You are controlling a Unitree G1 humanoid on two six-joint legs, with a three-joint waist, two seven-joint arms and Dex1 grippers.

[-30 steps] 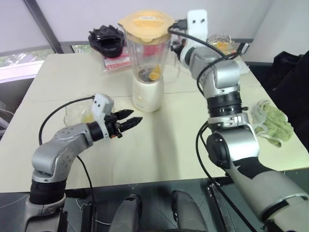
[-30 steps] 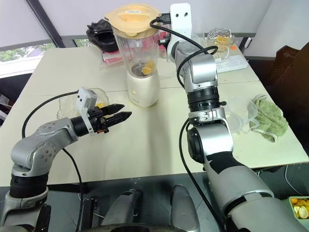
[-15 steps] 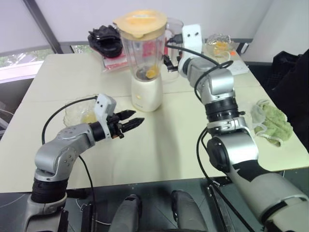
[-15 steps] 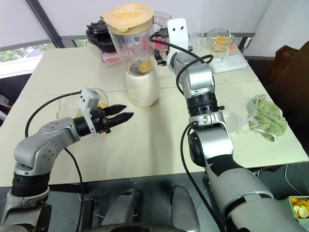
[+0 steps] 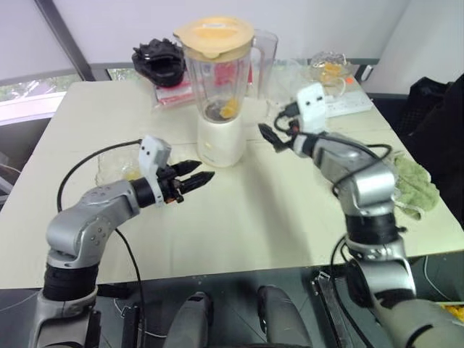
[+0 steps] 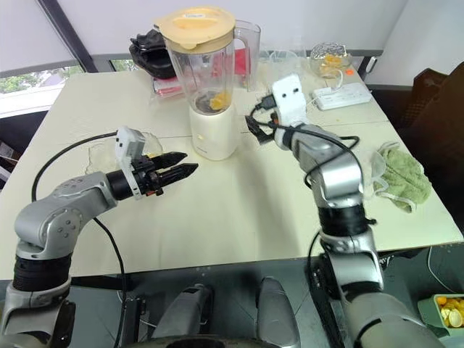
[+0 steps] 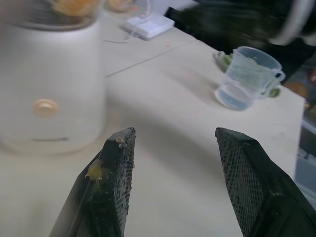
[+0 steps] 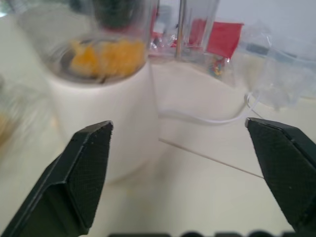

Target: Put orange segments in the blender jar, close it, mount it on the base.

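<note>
Head views: blender jar [image 5: 220, 69] seated on the base [image 5: 221, 142], pale-yellow lid [image 5: 214, 34] closing it, orange segments [image 5: 229, 109] at the jar's bottom above the base. Left gripper [image 6: 181, 171] level, in front of the base and to its left, fingers [image 7: 116, 163] partly apart, holding nothing; bit of orange pulp stuck on 1 finger. Right gripper [image 5: 273, 137] just right of the base, fingers [image 8: 86, 163] spread wide, empty. Small clear cup [image 7: 249, 76] on the table [image 5: 246, 217], well right of the base. Green cloth [image 6: 400, 174] further right.
</note>
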